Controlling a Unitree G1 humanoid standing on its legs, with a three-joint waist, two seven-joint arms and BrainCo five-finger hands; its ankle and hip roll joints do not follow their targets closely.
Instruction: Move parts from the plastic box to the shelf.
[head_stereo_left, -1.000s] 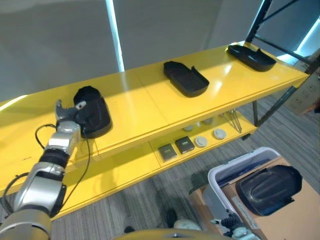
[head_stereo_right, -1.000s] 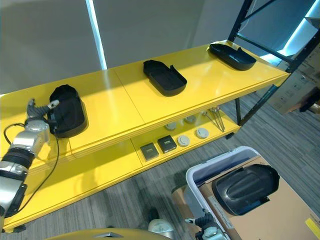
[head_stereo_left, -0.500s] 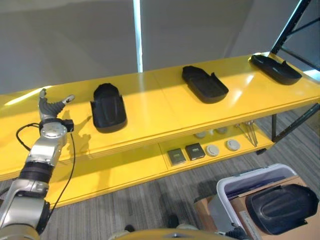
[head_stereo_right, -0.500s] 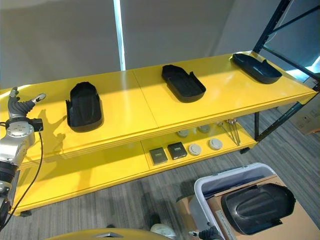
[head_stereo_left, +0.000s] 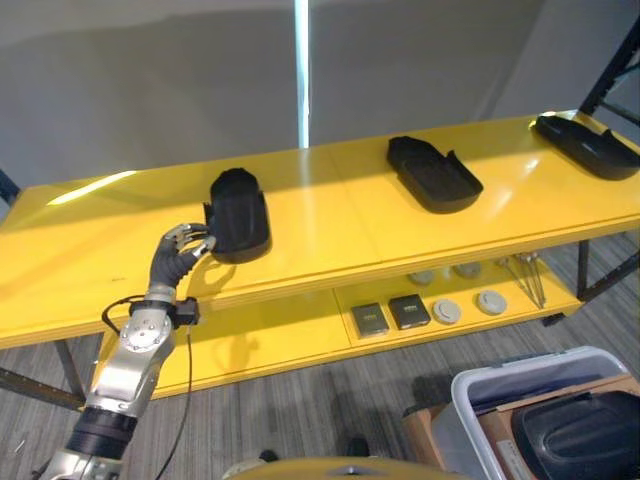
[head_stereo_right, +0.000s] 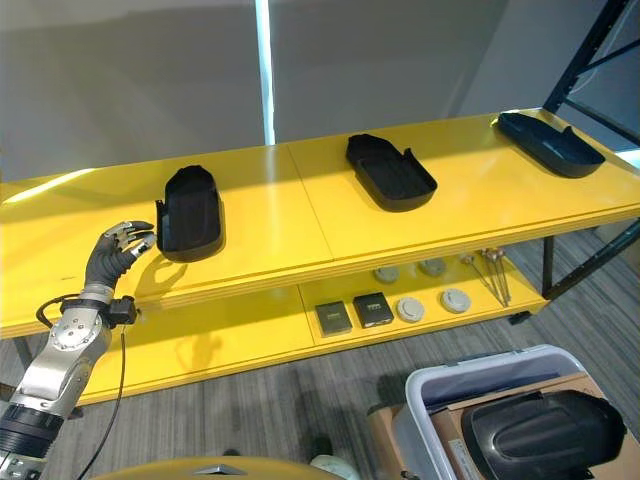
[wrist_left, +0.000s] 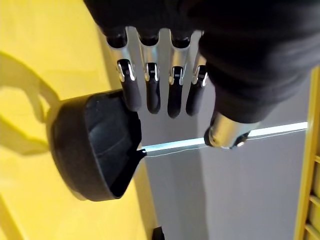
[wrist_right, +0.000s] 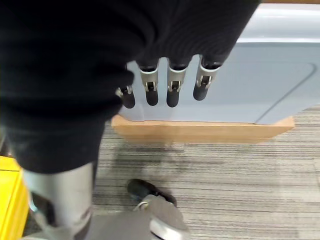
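Note:
Three black moulded parts lie on the yellow shelf (head_stereo_left: 330, 215): one at the left (head_stereo_left: 238, 212), one in the middle (head_stereo_left: 433, 172), one at the far right (head_stereo_left: 585, 132). My left hand (head_stereo_left: 175, 255) hovers open just left of the left part's (wrist_left: 95, 145) near end, its fingers (wrist_left: 150, 85) relaxed and holding nothing. At the lower right, the white plastic box (head_stereo_left: 530, 362) contains another black part (head_stereo_left: 575, 435). My right hand (wrist_right: 170, 85) hangs open beside the box's grey wall (wrist_right: 250, 75), its fingers empty.
On the lower shelf lie two small dark square pieces (head_stereo_left: 370, 318) and several round discs (head_stereo_left: 447, 311). A brown cardboard box (wrist_right: 200, 130) sits under the plastic box. Dark rack posts (head_stereo_right: 600, 40) rise at the far right. Grey carpet covers the floor.
My left hand has moved back along the left part's side toward the shelf's front edge. The camera has panned, shifting the whole scene.

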